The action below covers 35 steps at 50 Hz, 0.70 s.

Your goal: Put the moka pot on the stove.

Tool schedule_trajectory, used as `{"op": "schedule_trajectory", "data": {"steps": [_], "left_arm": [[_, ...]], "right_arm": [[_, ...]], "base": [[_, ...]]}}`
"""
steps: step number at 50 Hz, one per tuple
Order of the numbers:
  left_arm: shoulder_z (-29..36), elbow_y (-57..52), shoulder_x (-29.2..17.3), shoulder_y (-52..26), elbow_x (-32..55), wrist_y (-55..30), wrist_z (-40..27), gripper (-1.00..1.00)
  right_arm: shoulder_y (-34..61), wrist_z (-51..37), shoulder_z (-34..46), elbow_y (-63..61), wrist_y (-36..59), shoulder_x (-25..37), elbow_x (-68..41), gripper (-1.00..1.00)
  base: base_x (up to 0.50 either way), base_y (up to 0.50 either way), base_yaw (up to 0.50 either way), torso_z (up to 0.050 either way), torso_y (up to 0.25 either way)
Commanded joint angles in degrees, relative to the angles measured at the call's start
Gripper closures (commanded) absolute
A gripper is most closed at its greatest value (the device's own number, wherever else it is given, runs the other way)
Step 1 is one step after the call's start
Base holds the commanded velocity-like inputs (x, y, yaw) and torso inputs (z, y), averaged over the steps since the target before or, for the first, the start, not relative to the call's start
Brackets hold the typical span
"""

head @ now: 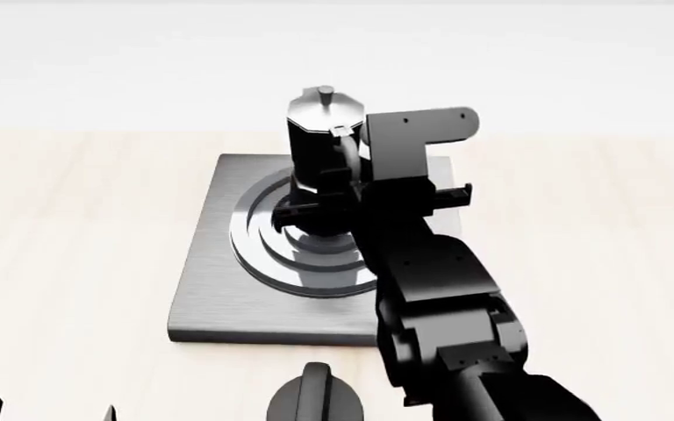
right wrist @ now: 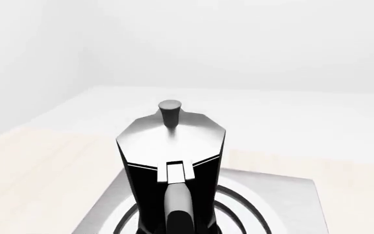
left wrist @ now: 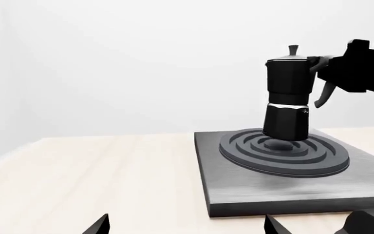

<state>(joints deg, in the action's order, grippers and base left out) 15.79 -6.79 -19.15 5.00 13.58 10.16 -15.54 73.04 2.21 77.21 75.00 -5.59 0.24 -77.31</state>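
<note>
The moka pot, glossy black with a silvery lid and a small knob, stands upright over the centre of the stove's round burner. Its base is at the rings or just above them, with a dark shadow beneath; I cannot tell if they touch. The stove is a flat square grey plate on the pale wooden table. My right gripper reaches in from the near side and is shut on the pot's curved side handle. My left gripper hangs open and empty, low over the table before the stove's front edge.
A short round black knob with a ridge lies on the table just in front of the stove's front edge, beside my right forearm. The wooden table top stretches to both sides of the stove. A white wall stands behind.
</note>
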Motion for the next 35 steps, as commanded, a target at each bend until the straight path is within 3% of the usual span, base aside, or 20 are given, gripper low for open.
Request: {"op": "schedule_trajectory", "data": {"steps": [1, 13, 35], "left_arm": [[-0.51, -1.3, -0.19, 0.52, 0.81, 0.57, 0.1, -1.0], [-0.29, -0.82, -0.22, 0.25, 0.95, 0.7, 0.09, -1.0], [0.1, -0.68, -0.33, 0.09, 1.19, 0.96, -0.02, -1.0]], "right_arm": [[-0.06, 0.67, -8.41, -0.01, 1.7, -0.22, 8.93, 1.0], [-1.24, 0.98, -15.74, -0.01, 3.04, -0.23, 15.93, 1.0], [-1.63, 1.09, -16.08, -0.02, 3.13, -0.23, 16.04, 1.0]], "base": [[0.0, 0.0, 0.0, 0.0, 0.0], [0.0, 0.0, 0.0, 0.0, 0.001], [0.0, 0.0, 0.0, 0.0, 0.001]]}}
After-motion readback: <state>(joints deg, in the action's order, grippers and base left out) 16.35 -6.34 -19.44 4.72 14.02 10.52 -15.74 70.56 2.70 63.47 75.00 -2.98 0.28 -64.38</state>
